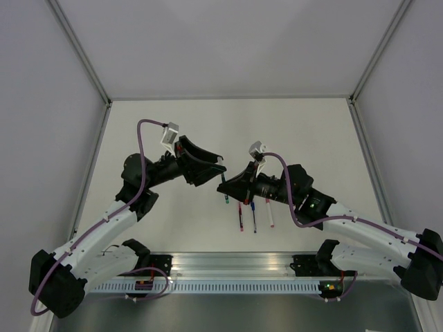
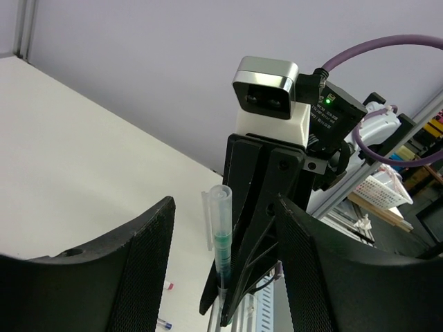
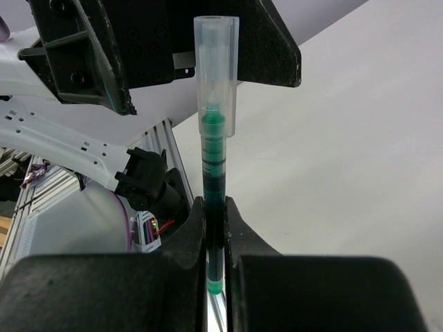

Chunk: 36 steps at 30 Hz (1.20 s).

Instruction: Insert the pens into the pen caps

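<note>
My right gripper (image 3: 215,221) is shut on the green pen (image 3: 213,173), which stands straight up from its fingers. A clear pen cap (image 3: 215,69) with a clip sits over the pen's upper end. In the left wrist view the same capped green pen (image 2: 222,238) rises between my left gripper's (image 2: 225,266) two black fingers (image 2: 149,270), with a gap on each side. The left gripper is open and touches neither pen nor cap. From above, the two grippers, left (image 1: 208,171) and right (image 1: 225,185), meet over the table's middle. The green pen's lower end (image 1: 226,200) pokes out below.
Three more pens lie side by side on the white table (image 1: 173,124) just under the right arm: red (image 1: 241,216), blue (image 1: 254,217) and white (image 1: 270,216). The aluminium rail (image 1: 228,266) with both arm bases runs along the near edge. Grey walls enclose the other sides.
</note>
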### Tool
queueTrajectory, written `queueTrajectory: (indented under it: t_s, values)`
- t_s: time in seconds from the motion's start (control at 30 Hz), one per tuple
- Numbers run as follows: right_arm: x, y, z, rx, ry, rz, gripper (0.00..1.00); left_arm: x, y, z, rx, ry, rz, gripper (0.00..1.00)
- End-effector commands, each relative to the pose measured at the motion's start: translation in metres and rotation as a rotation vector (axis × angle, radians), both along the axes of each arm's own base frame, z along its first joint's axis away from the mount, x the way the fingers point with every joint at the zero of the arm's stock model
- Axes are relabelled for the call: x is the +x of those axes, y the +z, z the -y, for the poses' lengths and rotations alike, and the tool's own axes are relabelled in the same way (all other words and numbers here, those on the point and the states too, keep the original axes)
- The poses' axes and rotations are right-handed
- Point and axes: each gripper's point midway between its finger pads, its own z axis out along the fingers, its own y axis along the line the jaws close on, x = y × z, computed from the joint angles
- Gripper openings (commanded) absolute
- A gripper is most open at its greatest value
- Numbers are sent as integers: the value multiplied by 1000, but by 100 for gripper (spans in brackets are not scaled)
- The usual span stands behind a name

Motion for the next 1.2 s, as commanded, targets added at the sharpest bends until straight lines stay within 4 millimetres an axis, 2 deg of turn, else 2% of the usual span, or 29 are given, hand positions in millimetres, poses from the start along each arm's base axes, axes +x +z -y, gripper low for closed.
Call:
queueTrajectory:
  t_s: [0.0,0.2,0.23,0.5,0.73,0.9,1.17]
  values:
    - [-3,15,-1,31,22,12,0,-13,28,0,-45,-44,80,65]
    - [-3,14,-3,31,25,5,0,-16,26,0,-40,-60,80,52]
    - [-3,15,-3,32,25,4,0,-16,25,0,-41,-64,81,42]
    - [4,22,-2,43,-10,12,0,-28,17,1,-67,-129,61,2]
    - [22,46,4,65,-110,73,0,-38,-1,0,-67,-175,25,2]
    - [27,66,6,106,-142,111,0,-45,-2,-3,-79,-192,14,2]
    - [34,109,9,153,-180,214,0,-52,-7,-6,-85,-214,-8,2]
